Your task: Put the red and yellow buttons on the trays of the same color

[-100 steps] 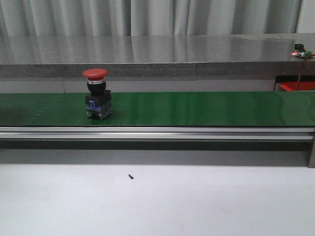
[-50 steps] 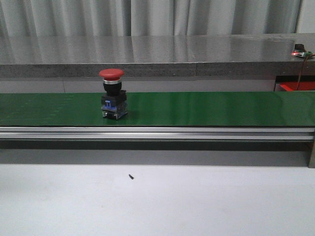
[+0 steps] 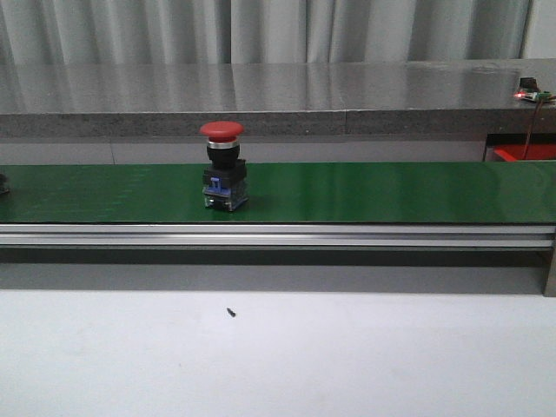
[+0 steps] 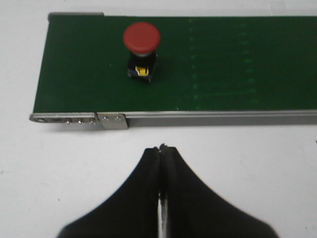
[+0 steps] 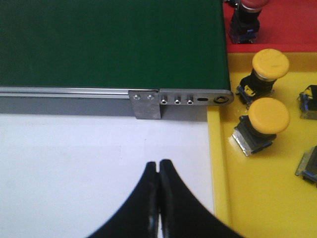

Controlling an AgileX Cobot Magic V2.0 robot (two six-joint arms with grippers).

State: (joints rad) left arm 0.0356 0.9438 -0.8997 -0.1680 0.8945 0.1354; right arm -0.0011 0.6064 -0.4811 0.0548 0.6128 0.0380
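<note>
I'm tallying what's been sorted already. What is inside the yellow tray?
The right wrist view shows two yellow buttons inside the yellow tray, plus parts of others cut off at the picture's edge. The rest of the tray is out of view.

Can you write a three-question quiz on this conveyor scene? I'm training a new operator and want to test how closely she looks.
1. True or false: the red mushroom-head push button stands upright on the green conveyor belt.
2. Multiple choice: the two yellow-capped push buttons lie on (A) the belt, (B) the yellow plastic tray, (C) the white table.
3. Short answer: how do the jaws of the left gripper and the right gripper stand?

Key
1. True; it stands cap up.
2. B.
3. Both are shut and hold nothing, over the white table in front of the belt.
</note>
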